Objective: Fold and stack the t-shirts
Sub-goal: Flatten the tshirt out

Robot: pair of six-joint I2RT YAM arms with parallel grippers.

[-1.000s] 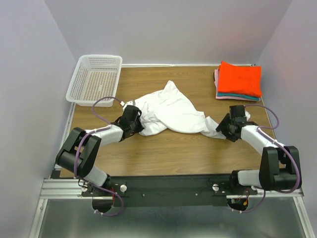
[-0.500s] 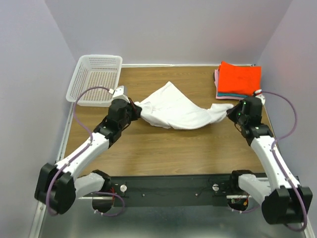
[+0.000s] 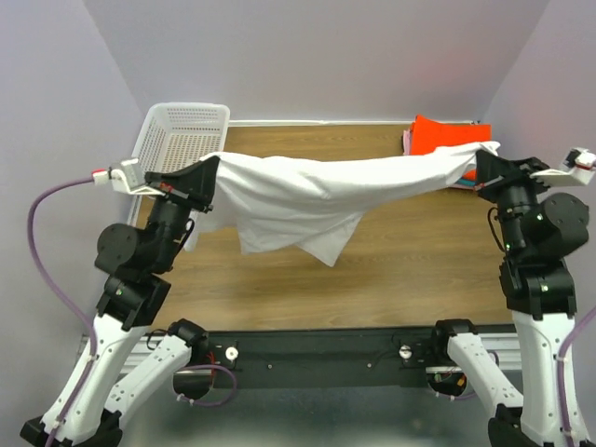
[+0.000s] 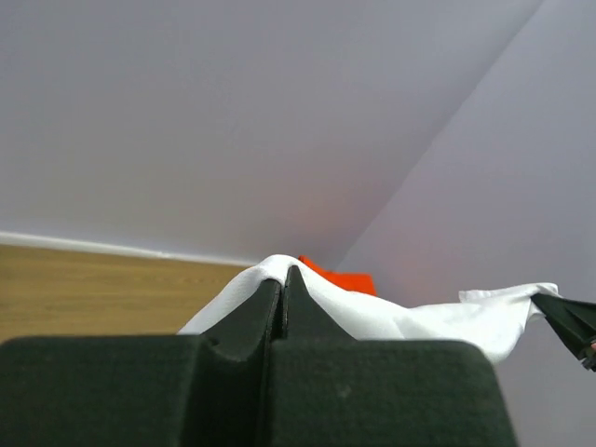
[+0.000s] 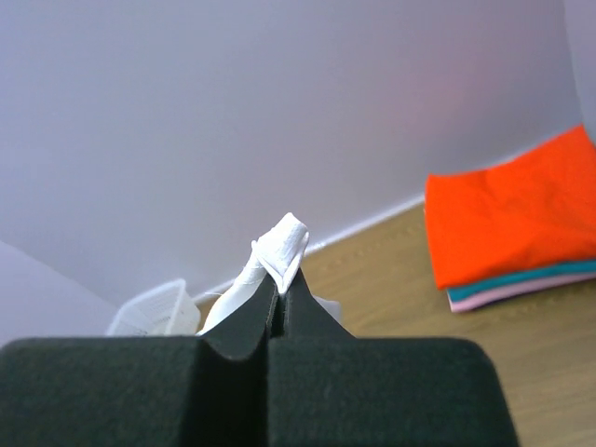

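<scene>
ok so both claws are clamped shut on the white t-shirt (image 3: pixel 307 191); the left gripper (image 3: pixel 209 172) pinches one end over by the basket (image 3: pixel 182 130), and the right gripper (image 3: pixel 484 158) pinches a bunched corner up near the folded stack (image 5: pixel 507 219); the shirt hangs in the air between them, pulled into a ropey band along the top with a loose flap drooping from the middle; can't tell if the flap's tip touches the wood

my read is this is the spread-it-out bit before any folding; to do it well I'd want both pinches firm and the two ends level, with even tension so the top edge opens instead of twisting; then lower over the open middle of the table (image 3: pixel 391 270) so the flap lands first, and draw the cloth flat over it; the right end is close to the stack, so I'd be wary of dragging it over the orange-red shirt on top and mussing the pile; same with the basket on the left

surface is wood-grain board, basket in the far left corner, stack in the far right (teal and pink under the orange-red); plain pale lilac walls (image 3: pixel 317 56) close in on three sides
</scene>
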